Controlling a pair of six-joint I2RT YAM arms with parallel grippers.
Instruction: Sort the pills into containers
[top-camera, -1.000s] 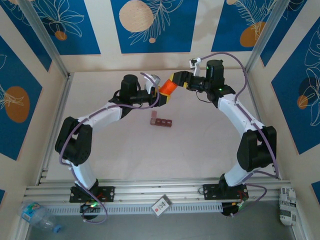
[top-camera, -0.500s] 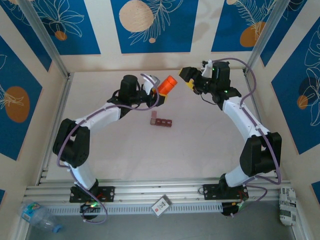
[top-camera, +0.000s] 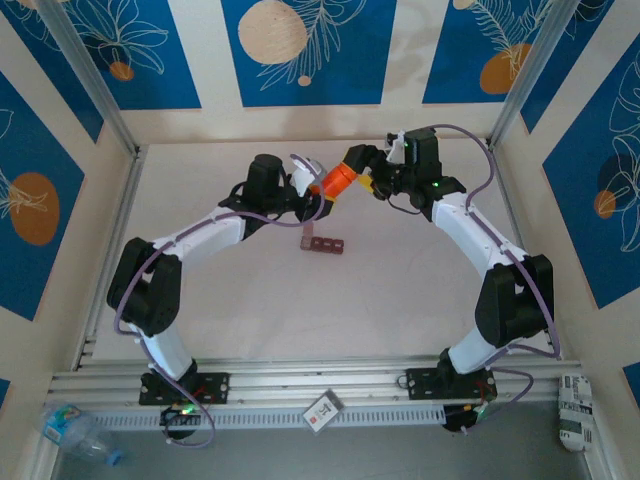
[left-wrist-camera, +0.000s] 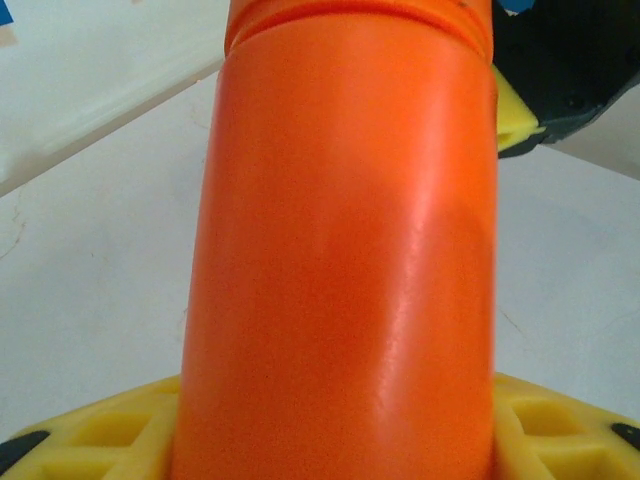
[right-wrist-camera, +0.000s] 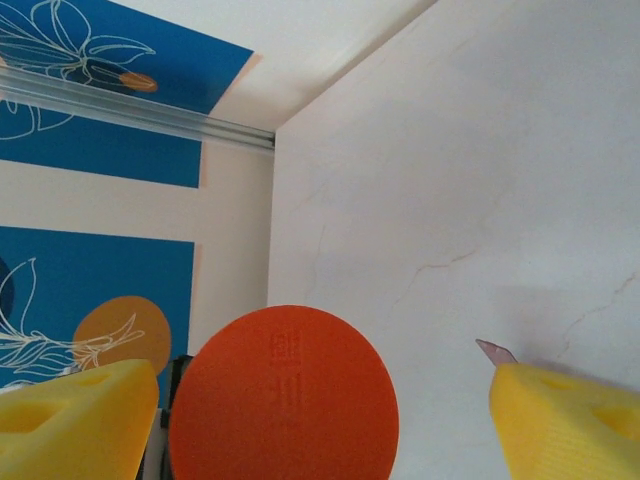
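Observation:
My left gripper (top-camera: 325, 187) is shut on a small orange bottle (top-camera: 338, 180), held above the table at the back. In the left wrist view the bottle (left-wrist-camera: 340, 250) runs up the middle, with my yellow fingers (left-wrist-camera: 90, 435) pressed against its base on both sides. My right gripper (top-camera: 362, 172) stands open at the bottle's cap end. Its view looks straight at the round orange cap (right-wrist-camera: 283, 395), which lies between the spread yellow fingers (right-wrist-camera: 565, 420), nearer the left one. The containers (top-camera: 322, 243), a dark reddish-brown strip, lie on the table below the bottle. The pills are out of view.
The white table (top-camera: 250, 290) is walled in by blue-patterned panels and metal rails (top-camera: 105, 230). One fingertip of the right gripper (left-wrist-camera: 515, 115) shows past the bottle in the left wrist view. A plastic bottle (top-camera: 75, 430) and a small card (top-camera: 322, 412) lie beyond the near rail.
The right gripper let go of the bottle's cap end, drew back to the right, then returned to it with its jaws wider. The left gripper kept its hold on the bottle, shifting slightly.

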